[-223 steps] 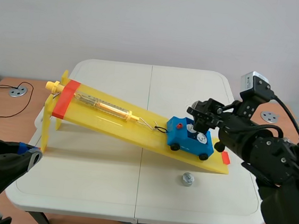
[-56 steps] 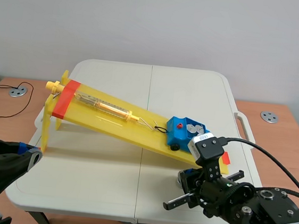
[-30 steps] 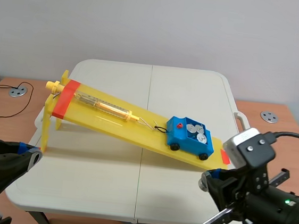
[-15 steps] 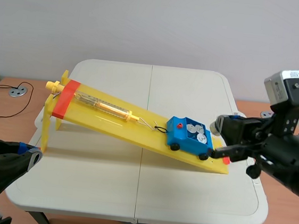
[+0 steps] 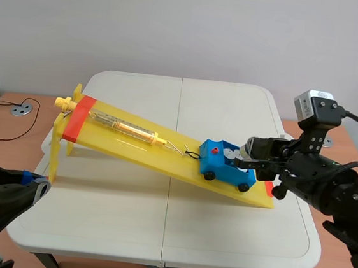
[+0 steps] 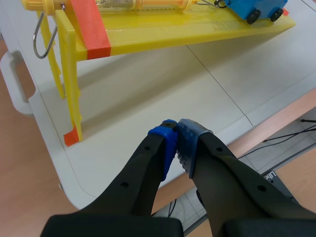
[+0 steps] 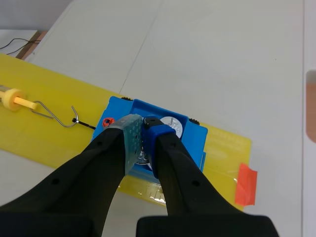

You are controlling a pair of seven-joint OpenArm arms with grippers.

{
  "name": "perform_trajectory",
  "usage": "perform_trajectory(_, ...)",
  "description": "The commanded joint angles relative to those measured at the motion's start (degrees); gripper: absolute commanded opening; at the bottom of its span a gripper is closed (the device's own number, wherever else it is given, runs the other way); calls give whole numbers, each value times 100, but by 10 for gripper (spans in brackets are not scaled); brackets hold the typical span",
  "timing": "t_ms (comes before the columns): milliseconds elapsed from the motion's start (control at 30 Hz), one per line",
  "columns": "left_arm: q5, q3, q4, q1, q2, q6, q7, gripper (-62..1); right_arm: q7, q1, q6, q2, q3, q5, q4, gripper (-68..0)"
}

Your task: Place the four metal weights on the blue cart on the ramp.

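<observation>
The blue cart [image 5: 221,170] sits low on the yellow ramp [image 5: 133,147], hooked to a yellow spring scale [image 5: 125,127]. My right gripper [image 5: 248,155] hangs just over the cart's open top. In the right wrist view the right gripper [image 7: 143,126] is shut on nothing. A metal weight [image 7: 171,126] lies in the cart [image 7: 196,142] beside the fingers. My left gripper [image 6: 177,133] is shut on nothing, low near the table's front left edge, away from the ramp [image 6: 163,34].
Red tape marks the ramp's raised end [image 5: 78,118] and its foot [image 7: 245,184]. The ramp's yellow leg [image 6: 71,84] stands ahead of the left gripper. White table [image 5: 157,221] spreads in front of the ramp. A cable and a metal disc [image 5: 20,109] lie at the left.
The right gripper took the weight off the table in front of the ramp, lifted it, and has now moved left over the cart. The left arm kept still.
</observation>
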Motion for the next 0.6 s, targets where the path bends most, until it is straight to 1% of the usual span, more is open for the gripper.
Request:
perform_trajectory(0,-446,-96,409,-114,0,-221,-525,-582,728,573,138,7,-157,470,267,-669)
perform_trajectory(167,-446,-96,409,-114,0,-221,-525,-582,728,769,138,-90,-262,470,11,-669)
perform_trajectory(333,-446,-96,409,-114,0,-221,-525,-582,743,785,133,-166,-264,470,-55,-669)
perform_trajectory(567,-446,-96,409,-114,0,-221,-525,-582,846,841,96,-166,-262,422,-57,-669)
